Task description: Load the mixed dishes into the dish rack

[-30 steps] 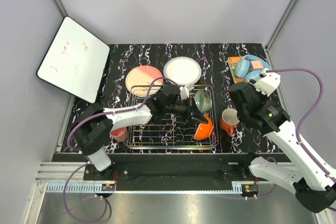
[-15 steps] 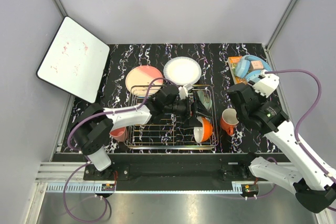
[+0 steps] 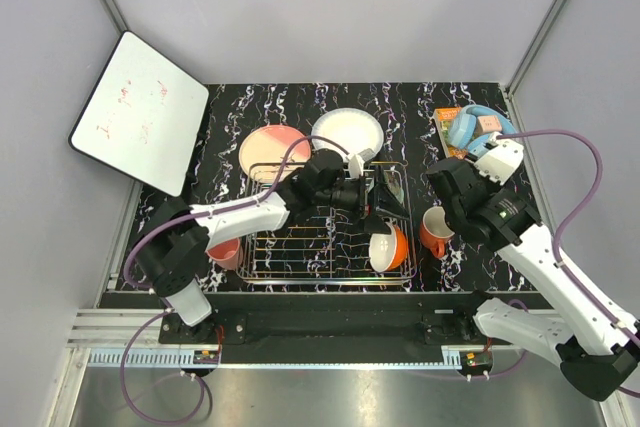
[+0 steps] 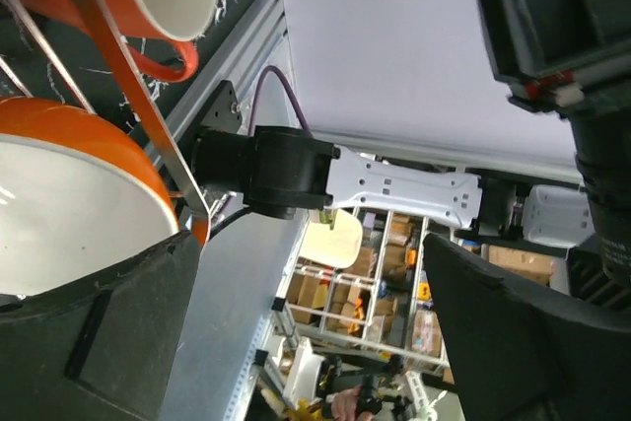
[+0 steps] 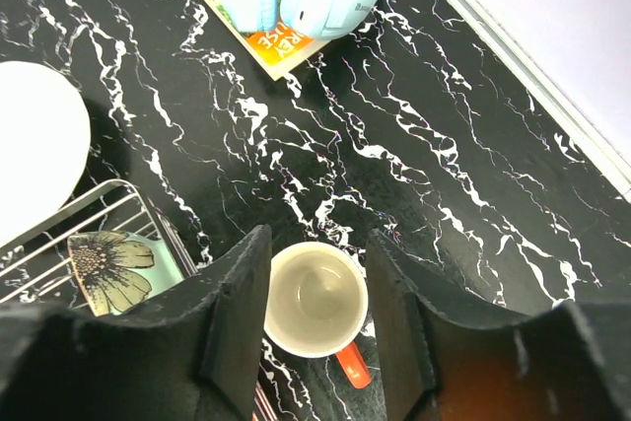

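Observation:
The dish rack (image 3: 300, 247) holds the orange bowl with cream inside (image 3: 386, 247), tipped on its side at the front right, and the mint-green bowl (image 3: 390, 183) at the back right. My left gripper (image 3: 388, 209) hangs open between the two bowls, holding nothing. In the left wrist view the orange bowl (image 4: 69, 214) lies by the left finger. The orange mug (image 5: 315, 300) stands upright right of the rack. My right gripper (image 5: 315, 327) is open above it, a finger on each side. Pink plate (image 3: 272, 150) and white plate (image 3: 347, 133) lie behind the rack. The small pink cup (image 3: 224, 252) sits left of it.
Light-blue headphones (image 3: 472, 129) lie on an orange booklet at the back right corner. A white board (image 3: 140, 125) leans off the table's left side. Grey walls close in on both sides.
My left gripper opened and let go of the orange bowl, which tipped so its cream inside shows. It drew back a little. The right gripper widened slightly over the mug.

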Available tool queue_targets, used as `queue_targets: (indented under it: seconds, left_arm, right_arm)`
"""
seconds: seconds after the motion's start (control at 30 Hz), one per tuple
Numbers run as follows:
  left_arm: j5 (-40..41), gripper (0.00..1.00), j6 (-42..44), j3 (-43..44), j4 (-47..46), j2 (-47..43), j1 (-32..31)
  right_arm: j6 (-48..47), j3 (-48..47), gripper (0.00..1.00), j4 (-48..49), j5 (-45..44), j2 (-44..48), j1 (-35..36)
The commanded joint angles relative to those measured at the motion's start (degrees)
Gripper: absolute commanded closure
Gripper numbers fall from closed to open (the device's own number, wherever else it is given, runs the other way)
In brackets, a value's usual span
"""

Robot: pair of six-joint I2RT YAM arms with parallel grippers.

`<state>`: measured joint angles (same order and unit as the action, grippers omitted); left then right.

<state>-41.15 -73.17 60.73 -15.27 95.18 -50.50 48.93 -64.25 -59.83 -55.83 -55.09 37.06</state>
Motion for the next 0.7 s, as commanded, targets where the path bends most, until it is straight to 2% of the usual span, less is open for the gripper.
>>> queue_targets:
  seconds: [0.0,0.03,0.07,0.1,0.2,0.27,0.33,0.37,0.47,0.5,0.57,0.67]
  left_arm:
    - [-2.72,0.01,13.80,10.61,10.45,-4.56,0.31]
    - [-1.41,0.01,18.36,13.68,14.96,-4.73,0.66]
    - [-0.18,0.01,26.94,19.54,19.70,-4.91,1.19]
    - [0.79,0.01,30.42,21.86,26.10,-5.17,1.89]
    - [2.21,0.01,39.22,28.99,33.08,-6.23,6.98]
    - [0.81,0.01,44.91,33.11,36.08,-7.46,12.51]
    - [1.50,0.01,49.94,36.63,43.36,-7.99,18.55]
    - [1.25,0.01,55.53,40.48,49.22,-7.73,20.77]
    - [1.77,0.01,64.17,46.39,59.43,-5.80,29.74]
    - [2.90,0.01,65.33,47.19,61.48,-5.36,31.85]
    - [4.58,0.01,64.65,45.90,63.51,-5.09,38.44]
    - [-1.47,0.01,60.62,38.36,63.08,-5.88,47.84]
  right_arm:
    - [0.30,-2.02,0.48,1.65,-1.47,-1.86,-0.32]
    - [-0.40,-2.28,0.47,2.78,-1.56,-2.21,-0.32]
    - [-0.76,-2.55,0.45,3.31,-1.56,-3.35,-0.32]
    - [-1.02,-2.90,0.44,3.93,-1.47,-3.79,-0.32]
    - [-2.60,-4.48,0.42,6.39,-0.68,-6.43,-0.32]
    - [-5.06,-5.88,0.40,9.20,-0.24,-8.53,-0.32]
    - [-7.17,-7.90,0.39,12.09,0.81,-10.12,-1.11]
    - [-7.96,-8.87,0.39,13.07,1.86,-11.78,-1.98]
    - [-10.69,-10.98,0.37,18.69,9.05,-14.78,-6.55]
    - [-11.04,-11.51,0.36,20.09,13.34,-15.48,-8.82]
    - [-11.05,-13.26,0.34,22.12,15.83,-18.10,-9.81]
    - [-12.27,-15.99,0.29,22.83,19.00,-21.89,-9.81]
